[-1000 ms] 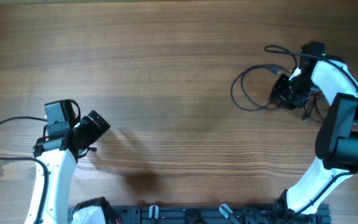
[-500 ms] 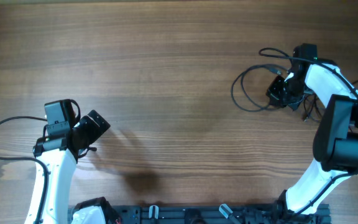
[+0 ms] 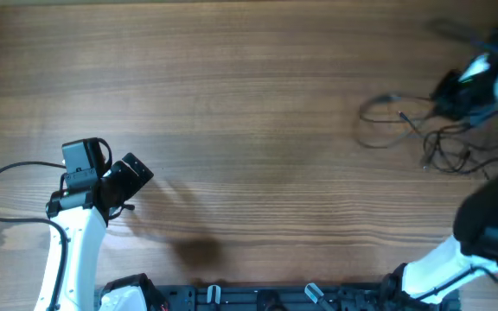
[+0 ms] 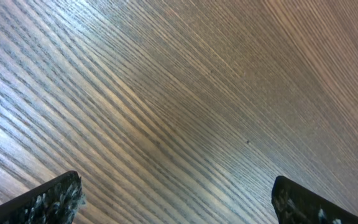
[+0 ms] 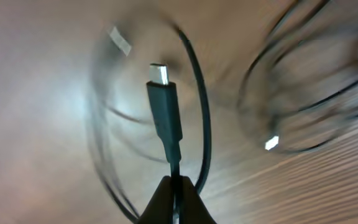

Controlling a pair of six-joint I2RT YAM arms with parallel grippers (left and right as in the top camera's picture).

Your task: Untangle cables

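- At far right, the cables [image 3: 439, 147] lie in loose tangled loops.
- Right gripper [image 5: 174, 186]: jaws pinched on one strand just behind its plug [image 5: 164, 112].
- Left gripper [image 4: 176, 199]: jaws apart, empty, far to the left.
- Judged light, limp, snag-prone; the stiff plug end offers the surest hold.

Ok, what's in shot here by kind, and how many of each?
Grippers: 2, the left gripper and the right gripper.
Tangle of cables: 1, pinched by the right gripper; the strands are too blurred to count.
Table: 1.
Total: 4.
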